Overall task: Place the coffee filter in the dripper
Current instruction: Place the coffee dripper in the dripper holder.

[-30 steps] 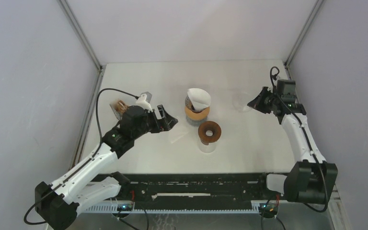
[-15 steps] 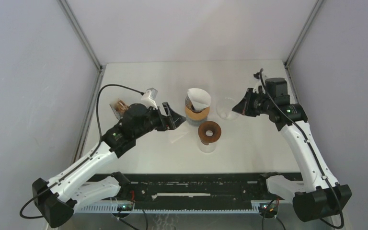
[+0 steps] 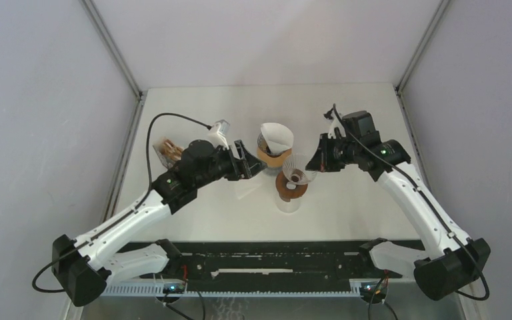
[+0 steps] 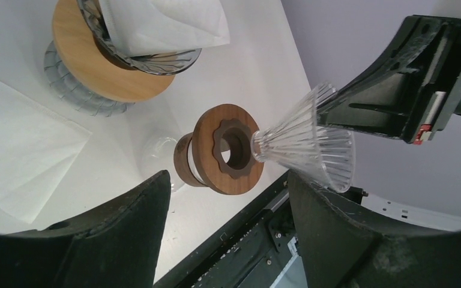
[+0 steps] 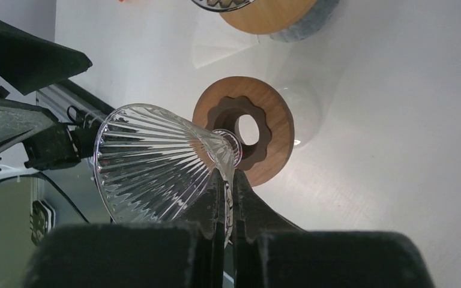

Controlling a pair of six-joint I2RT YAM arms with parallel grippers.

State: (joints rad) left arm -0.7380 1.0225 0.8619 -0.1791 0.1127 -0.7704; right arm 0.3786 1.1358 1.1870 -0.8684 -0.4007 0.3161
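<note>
Coffee filter [image 4: 24, 150] lies flat on the table [image 3: 347, 200], plain in the left wrist view but faint from above, just beside the left gripper [image 3: 250, 165], whose fingers are spread wide. Rightward, the inward-reaching right gripper [image 3: 315, 162] pinches the glass dripper [image 5: 156, 162], tilted over the wooden collar [image 5: 270, 138].

No lettering, label, brand or number can be read in any of the three views. A small red-and-white tab [image 4: 423, 133] is seen on the black body of the right gripper [image 4: 334, 99], which is clamped on the rim of the glass dripper [image 4: 306, 144]. The tab is too small for any characters to be made out.
</note>
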